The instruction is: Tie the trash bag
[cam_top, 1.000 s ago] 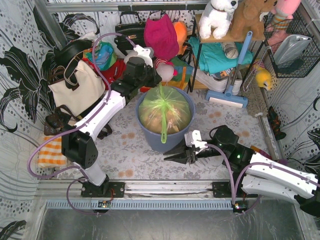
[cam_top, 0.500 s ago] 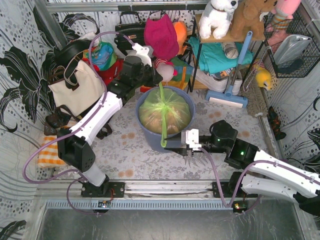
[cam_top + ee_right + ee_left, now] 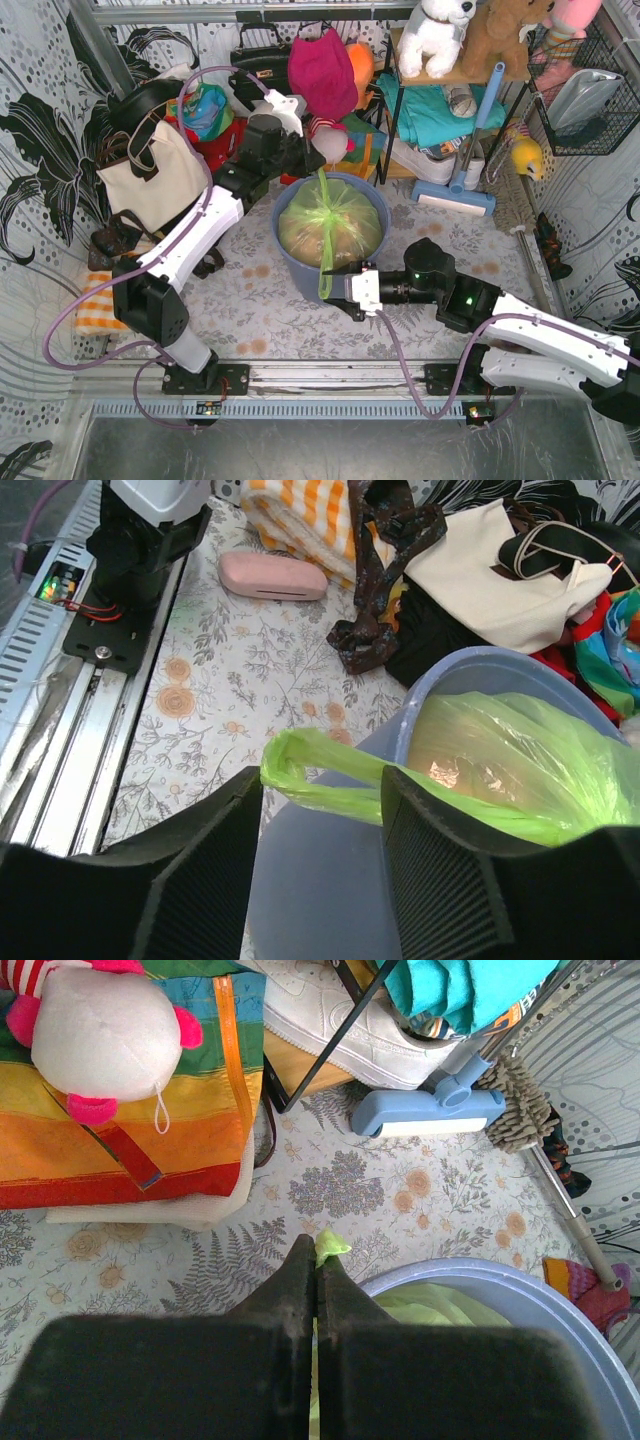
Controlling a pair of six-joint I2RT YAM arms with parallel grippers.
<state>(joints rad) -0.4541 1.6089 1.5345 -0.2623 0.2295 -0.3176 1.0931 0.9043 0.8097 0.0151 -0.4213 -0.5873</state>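
Top external view puts the trash bag (image 3: 330,228) in the blue-grey bin (image 3: 297,268) mid-bench, nearer the far edge. Your left gripper (image 3: 316,1260) is pinched tight on 1 ear of the bag at the bin's far rim, with only a small tip poking past the fingers. Your right gripper (image 3: 320,780) stands spread, its 2 fingers straddling the other ear, which drapes over the near rim. Close too shallow and the thin film may slide out. Pull hard toward the near edge and you could tear it, yank the far ear free, or tip the bin.
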